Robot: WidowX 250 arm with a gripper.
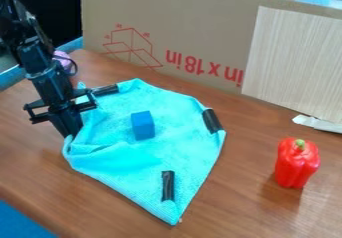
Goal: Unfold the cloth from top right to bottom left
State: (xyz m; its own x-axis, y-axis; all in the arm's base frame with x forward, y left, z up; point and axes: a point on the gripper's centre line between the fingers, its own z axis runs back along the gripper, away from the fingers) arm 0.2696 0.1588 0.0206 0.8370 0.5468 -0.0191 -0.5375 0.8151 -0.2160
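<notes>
Nearest is the table point(254, 217), then the pointed near corner of the cloth point(150, 169), which lies at about the centre with a dark strip point(167, 185) by that corner. The pepper point(295, 163) stands well apart on the right. On the cloth's left edge, the gripper point(71, 133) points down, its fingers looking pinched together on a gathered fold. What the pull should turn on is this: nearly all the cloth lies to the right of that grip, its long axis slanting from far left to near right, so a move to the lower left would lead away from the bulk. The block point(143, 125) sits on top and may get dragged along. Behind rises the cardboard point(194, 32)
</notes>
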